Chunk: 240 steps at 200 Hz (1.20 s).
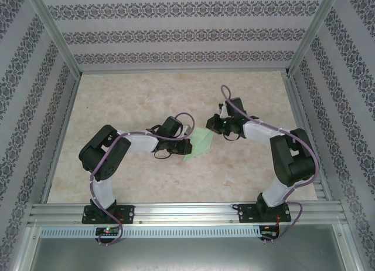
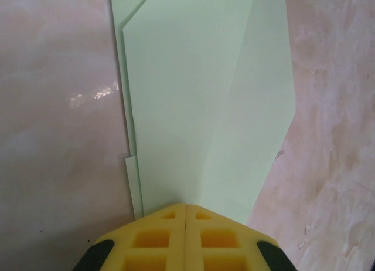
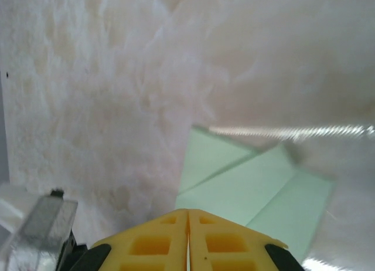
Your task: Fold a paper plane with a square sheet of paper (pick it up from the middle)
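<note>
**Folded green sheet lies between two closed pincers**

The sheet of paper (image 1: 200,142) is pale green, plain and thin. It lies in the middle of the marble-looking counter (image 1: 135,101), between the two arms, and it is no longer a flat square. From the top camera I see a small slanted shape with angled ends.

The left wrist camera gives me much more detail of the sheet (image 2: 205,107). One long crease runs along it away from the fingers. One layer lies on another, and the lower edge peeks out on the left side. On the right the outline makes a blunt corner.

In the right wrist camera the sheet (image 3: 258,189) shows a different side. Here I see two overlapping flaps and a pointed corner towards the far end, and the picture is a little blurred.

The left pincer (image 1: 186,146) sits at the near lower end of the sheet. Its yellow fingers (image 2: 158,239) are pressed together, with the tips at the edge of the paper. I cannot tell if any paper is caught between them.

The right pincer (image 1: 214,129) is at the opposite, upper end. Its fingers (image 3: 152,244) are also together, and the sheet lies just past the tips. Whether they touch it I cannot tell.
</note>
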{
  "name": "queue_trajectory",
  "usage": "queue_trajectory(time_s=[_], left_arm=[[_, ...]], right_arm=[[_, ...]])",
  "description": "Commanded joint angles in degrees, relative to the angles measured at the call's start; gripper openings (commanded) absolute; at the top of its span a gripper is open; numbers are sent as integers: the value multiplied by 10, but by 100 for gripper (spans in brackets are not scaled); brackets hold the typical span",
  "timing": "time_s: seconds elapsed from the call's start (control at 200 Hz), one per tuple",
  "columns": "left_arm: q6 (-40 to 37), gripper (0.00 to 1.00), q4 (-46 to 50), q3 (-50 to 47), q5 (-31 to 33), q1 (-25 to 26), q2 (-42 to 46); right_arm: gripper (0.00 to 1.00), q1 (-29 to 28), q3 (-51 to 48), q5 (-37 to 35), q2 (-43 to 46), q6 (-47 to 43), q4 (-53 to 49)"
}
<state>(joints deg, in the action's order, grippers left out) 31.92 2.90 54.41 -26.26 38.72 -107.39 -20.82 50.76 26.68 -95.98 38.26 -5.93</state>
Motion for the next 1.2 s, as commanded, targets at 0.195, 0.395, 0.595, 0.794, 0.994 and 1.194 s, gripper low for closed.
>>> queue_trajectory(time_s=[0.195, 0.395, 0.595, 0.794, 0.994, 1.194], left_arm=[[-2, 2, 89, -27, 32, 10, -33], [0, 2, 91, -24, 34, 10, -31], [-1, 2, 91, -23, 32, 10, -28], [-6, 3, 98, -7, 33, 10, -24], [-7, 3, 98, 8, 29, 10, -13], [-1, 10, 52, 2, -7, 11, 22]], right_arm=[[7, -67, -36, 31, -62, 83, 104], [7, -79, -30, 44, -89, 93, 118], [6, -79, -32, 34, -106, 81, 97], [6, -75, -32, 18, -122, 62, 60], [6, -70, -33, 8, -133, 51, 36], [5, -63, -42, 4, -135, 48, 37]])
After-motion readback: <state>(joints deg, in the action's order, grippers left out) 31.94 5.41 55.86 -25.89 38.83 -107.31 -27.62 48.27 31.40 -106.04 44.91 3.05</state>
